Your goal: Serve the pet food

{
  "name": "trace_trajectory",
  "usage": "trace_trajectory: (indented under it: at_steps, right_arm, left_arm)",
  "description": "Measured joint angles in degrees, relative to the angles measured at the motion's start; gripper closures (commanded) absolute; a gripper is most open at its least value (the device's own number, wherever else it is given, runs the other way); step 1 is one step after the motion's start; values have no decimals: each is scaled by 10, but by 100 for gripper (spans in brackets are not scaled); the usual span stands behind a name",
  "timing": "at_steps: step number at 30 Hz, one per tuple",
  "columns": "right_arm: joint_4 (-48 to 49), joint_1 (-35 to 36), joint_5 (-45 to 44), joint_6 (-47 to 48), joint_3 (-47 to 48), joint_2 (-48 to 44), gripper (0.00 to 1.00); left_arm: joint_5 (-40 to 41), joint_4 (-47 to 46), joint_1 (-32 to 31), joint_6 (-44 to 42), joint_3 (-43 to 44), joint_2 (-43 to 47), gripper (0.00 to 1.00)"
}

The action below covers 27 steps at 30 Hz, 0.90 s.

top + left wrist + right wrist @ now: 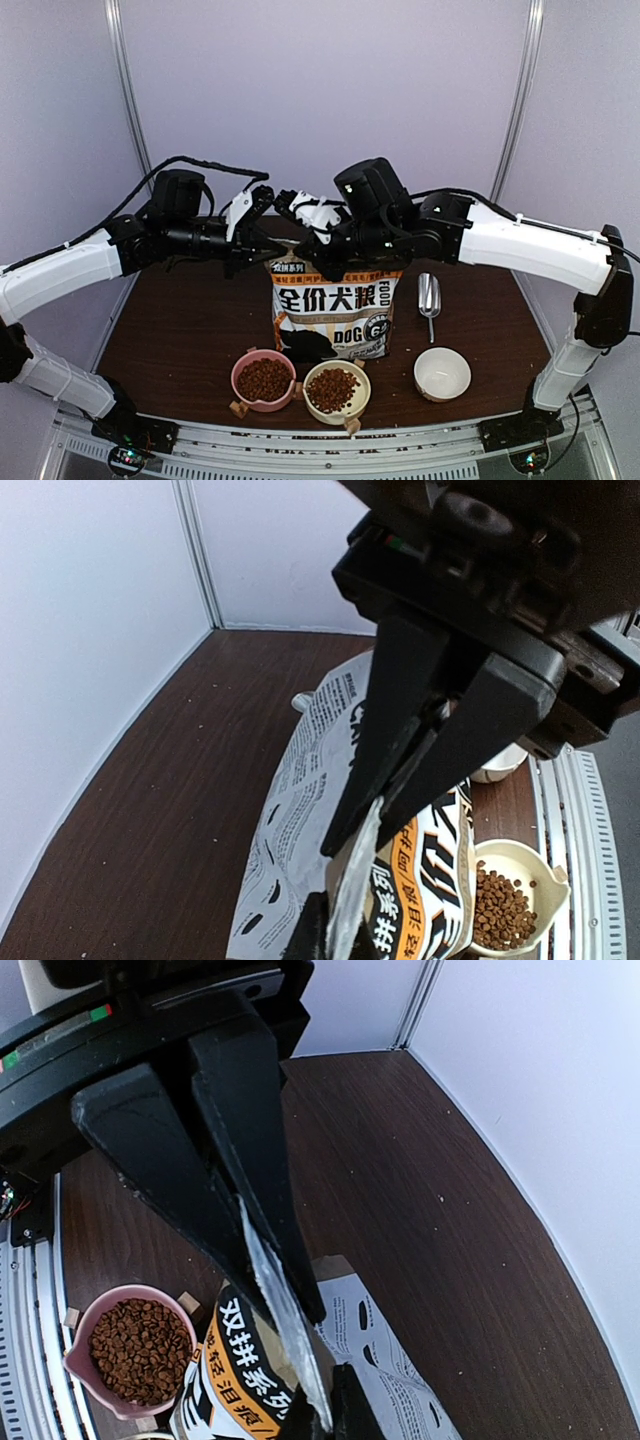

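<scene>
Currently both arms reach in over the brown surface (180, 320) and meet above the upright dog-food bag (335, 310), which stands printed side toward the arm bases. The left end effector (358, 835) has its two dark fingers drawn together on the bag's top edge, the thin lip pinched between them in the left wrist view. The right end effector (290, 1305) is likewise clamped on that top edge, its fingers pressed to either side of the lip, just beside the left one's grip.

The pet food (264, 379) lies as loose reddish-brown heaps in two bowls just in front of the bag, on the side nearer the arm bases. One heap fills the pink bowl (237, 378) by the bag's left front corner. The other sits in the cream bowl (365, 385), close beside the pink one and roughly centred on the bag. A white bowl (442, 375) stands to the right of the bag's front, apart from the cream bowl. A metal scoop (429, 295) lies flat on the surface just to the right of the bag, behind the white bowl.
</scene>
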<state>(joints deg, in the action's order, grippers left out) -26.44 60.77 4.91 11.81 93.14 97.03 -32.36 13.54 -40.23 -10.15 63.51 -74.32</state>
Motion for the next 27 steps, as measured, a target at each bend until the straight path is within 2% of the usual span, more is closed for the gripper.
trace_trajectory:
  at_steps: [4,13,21,27]
  right_arm:
    - [6,0,-15,9,-8,-5,95]
    - [14,12,-69,59,-55,-44,94]
    - [-15,-6,-103,79,-107,-102,97]
    - [9,-8,-97,81,-150,-132,98]
  left_arm:
    - [5,-1,-1,0,-1,2,100]
    - [20,-3,-10,-3,-5,12,100]
    - [30,-13,-10,-5,-14,17,100]
    - [31,-23,-16,-5,-20,20,100]
